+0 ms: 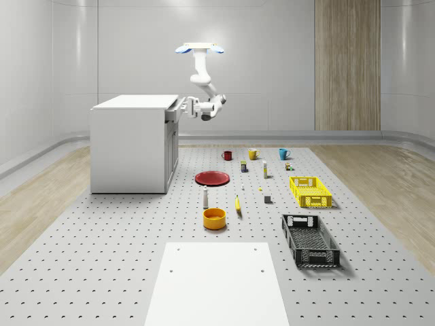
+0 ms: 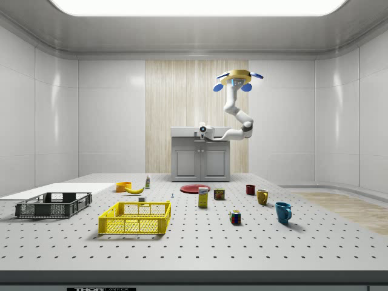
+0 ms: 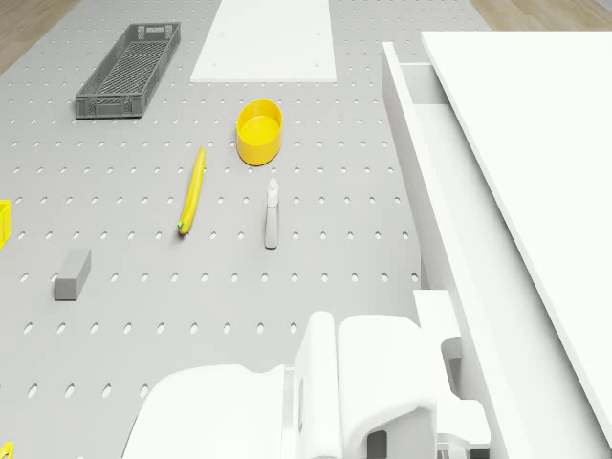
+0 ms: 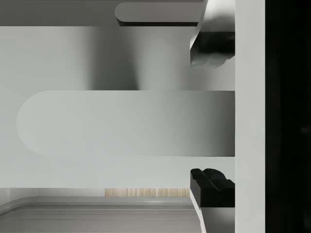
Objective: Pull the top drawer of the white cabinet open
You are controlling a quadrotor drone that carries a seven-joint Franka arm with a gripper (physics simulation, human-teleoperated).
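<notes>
Drone view: top drawer [image 3: 449, 182] slightly out, contents unseen; end effector [image 4: 212, 116] fingers straddle handle [image 4: 126, 124], grip uncertain; drone [image 1: 200, 48] hovers beside cabinet [image 1: 132, 146].

You face a closed room with pale grey panelled walls [image 1: 245, 61] that curve into the floor at their base. A vertical wood-grain panel [image 1: 346, 64] interrupts the back wall; in the side view it stands behind the centre of the scene. A grey perforated platform [image 1: 102, 272] covers the middle of the floor, flanked on both sides by light wooden flooring [image 1: 380, 183]. A plain white slab [image 1: 217, 282] lies on the platform near the whole-scene view's lower edge. A broad luminous ceiling panel [image 2: 194, 6] lights the room evenly.
</notes>
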